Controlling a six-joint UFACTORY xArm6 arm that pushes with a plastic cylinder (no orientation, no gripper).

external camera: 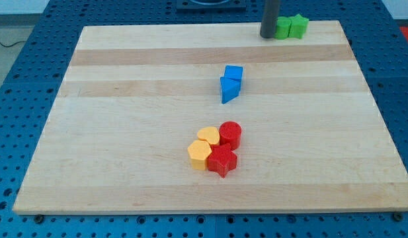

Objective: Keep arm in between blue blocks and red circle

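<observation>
Two blue blocks sit near the board's middle: a blue cube (234, 73) and a blue triangular block (228, 90) touching just below it. The red circle (230, 134) stands lower down, in a cluster with a red star-like block (222, 160). The dark rod comes down at the view's top right, and my tip (268, 36) rests on the board near its top edge. The tip is far above and to the right of the blue blocks, and touches or nearly touches the left side of the green blocks.
Two green blocks (291, 26) sit side by side at the top edge, right of the tip. Two yellow blocks (207, 136) (200, 154) adjoin the red ones on their left. The wooden board (124, 132) lies on a blue perforated table.
</observation>
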